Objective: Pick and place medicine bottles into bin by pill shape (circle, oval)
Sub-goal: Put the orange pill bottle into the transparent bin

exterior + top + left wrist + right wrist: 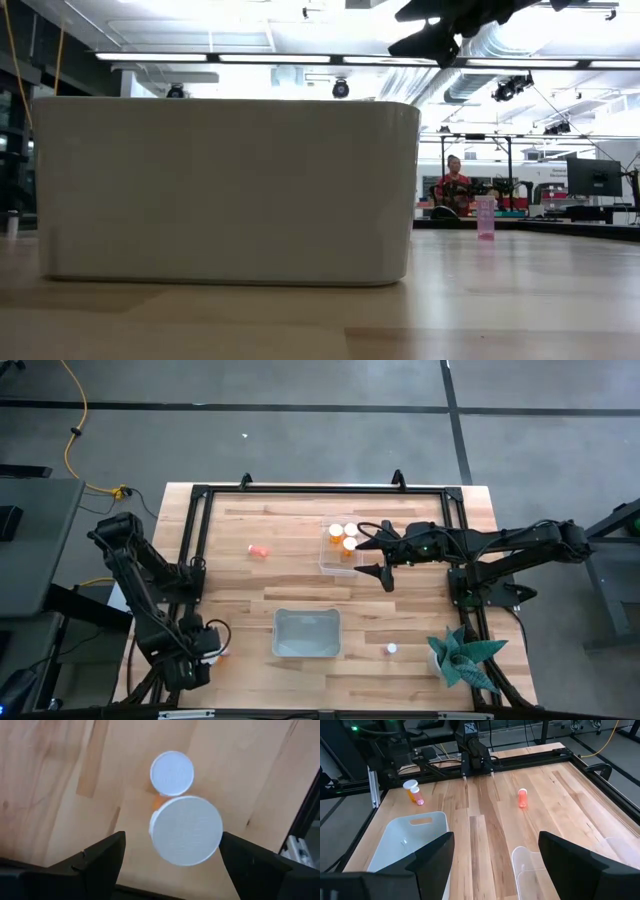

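Two medicine bottles stand upright close together at the table's near left: in the left wrist view I see their white caps from above, one cap (172, 773) farther and one (186, 830) nearer. My left gripper (172, 839) is open above them, a finger on either side of the nearer cap, touching nothing. My right gripper (373, 559) is open and empty, raised beside a clear bin (328, 560) that holds three bottles (348, 537). One pinkish bottle (259, 550) lies on its side on the table. Another bottle (391, 649) stands near the front edge.
A white bin (307, 633) stands at the near middle and fills the low view (225, 190). A green plant (462, 658) is at the near right corner. A black frame (320, 488) borders the table. A person (455, 185) sits far off in the room.
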